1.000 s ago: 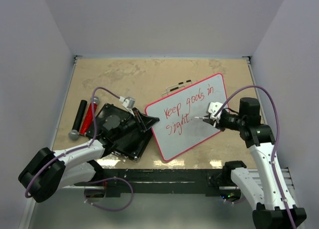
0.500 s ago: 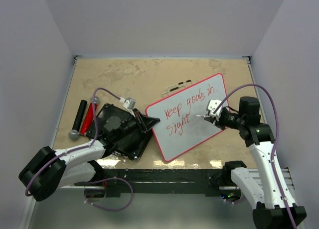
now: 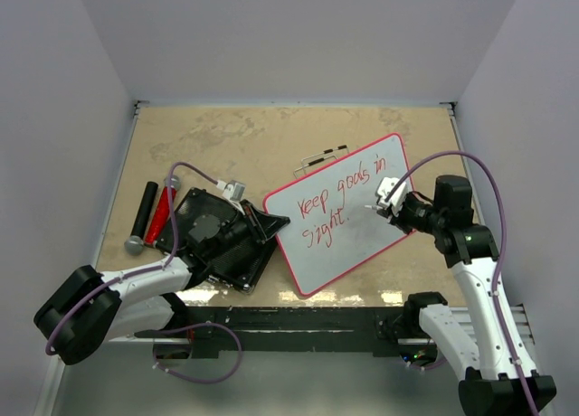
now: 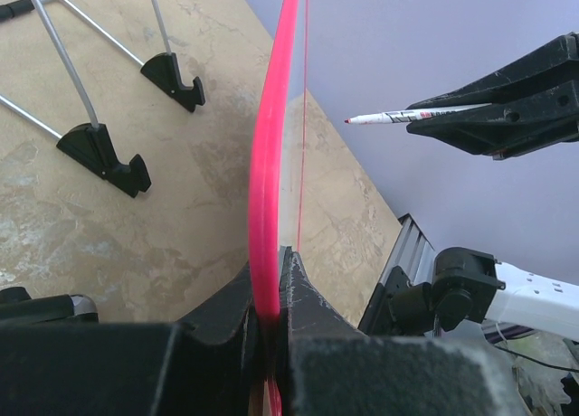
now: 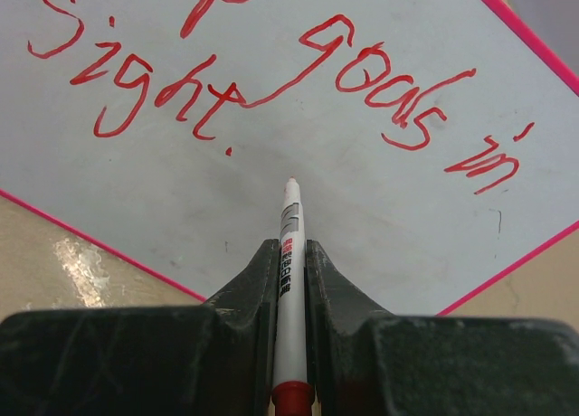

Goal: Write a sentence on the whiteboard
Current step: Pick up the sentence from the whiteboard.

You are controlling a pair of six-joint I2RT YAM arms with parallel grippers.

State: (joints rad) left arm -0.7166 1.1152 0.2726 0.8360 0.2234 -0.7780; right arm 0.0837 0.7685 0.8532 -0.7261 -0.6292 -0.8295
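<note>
The whiteboard [image 3: 355, 246] is held tilted above the table, white with a red rim. The sentence [image 3: 336, 202] in red reads "Keep goals in sight." in two lines. My left gripper [image 3: 272, 221] is shut on the board's left corner; in the left wrist view its jaws [image 4: 270, 285] pinch the red rim [image 4: 265, 154]. My right gripper [image 3: 390, 205] is shut on a white marker [image 5: 289, 219] with a red end. The marker's tip hovers a little off the whiteboard [image 5: 389, 208], below and right of the sentence [image 5: 271, 81]. The marker [image 4: 398, 118] shows apart from the board.
A black ribbed slab [image 3: 210, 244] lies under my left arm. Left of it lie a black cylinder [image 3: 143, 215] and a red one [image 3: 161, 213]. A wire stand with black feet [image 3: 322, 156] sits behind the board, also in the left wrist view [image 4: 99, 154].
My right gripper has drawn the marker slightly back and to the right, away from the dot after "sight". The left gripper keeps its hold on the rim.
</note>
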